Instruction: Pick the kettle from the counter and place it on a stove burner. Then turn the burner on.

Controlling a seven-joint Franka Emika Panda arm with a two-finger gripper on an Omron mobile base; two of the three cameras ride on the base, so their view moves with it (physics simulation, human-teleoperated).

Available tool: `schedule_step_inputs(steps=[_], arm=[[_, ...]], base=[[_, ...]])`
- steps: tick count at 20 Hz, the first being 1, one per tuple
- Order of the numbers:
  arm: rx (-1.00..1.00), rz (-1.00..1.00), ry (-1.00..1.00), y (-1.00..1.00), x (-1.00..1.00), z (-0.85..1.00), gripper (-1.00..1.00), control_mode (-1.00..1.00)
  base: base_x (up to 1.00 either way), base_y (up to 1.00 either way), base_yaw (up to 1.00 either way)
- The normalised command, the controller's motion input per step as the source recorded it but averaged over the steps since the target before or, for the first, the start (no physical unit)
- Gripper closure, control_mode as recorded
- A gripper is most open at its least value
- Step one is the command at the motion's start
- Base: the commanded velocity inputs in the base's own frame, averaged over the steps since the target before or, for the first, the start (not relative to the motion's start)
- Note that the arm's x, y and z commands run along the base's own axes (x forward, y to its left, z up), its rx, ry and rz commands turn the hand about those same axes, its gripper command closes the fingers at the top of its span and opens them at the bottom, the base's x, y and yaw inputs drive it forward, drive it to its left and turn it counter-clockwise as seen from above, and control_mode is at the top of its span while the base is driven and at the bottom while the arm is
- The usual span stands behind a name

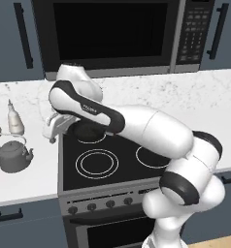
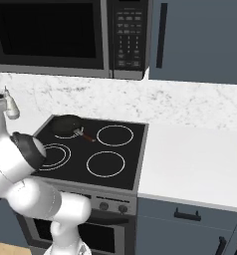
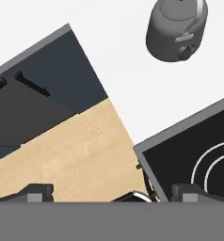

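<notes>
Kettle [image 1: 13,156], grey, on counter [image 1: 25,186], left of frame, beside cooktop.
Tool [image 1: 56,128] wide open, empty, above cooktop's left edge; risk: a low approach snags the wire handle, tipping it.

clear: counter [image 1: 25,186] front of kettle [image 1: 14,156] | blocked: bottles [image 1: 14,119] behind

— The kettle [image 1: 13,156]?
— Dull grey metal, matt. The bench [image 1: 25,186] looks like white marble, smooth, faintly veined.
— The cooktop [image 2: 93,149]?
— Glossy black glass. The floor [image 3: 71,155] is pale matt wood, and the frying pan [image 2: 66,124] matt black.
</notes>
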Motion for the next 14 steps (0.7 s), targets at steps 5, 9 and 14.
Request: schedule_step_inputs(steps=[5,9,14], arm=[[-0.02,0.06,-0.01,0.48,0.03,-0.16,-1.00,-1.00],[0.00,0.00,0.00,0.20,0.31,-0.31,-1.00,-1.00],[0.00,0.00,0.00,0.14,0.65,-0.33,-1.00,-1.00]], base=[[0.00,0.00,0.00],[0.00,0.00,0.00],[0.00,0.00,0.00]])
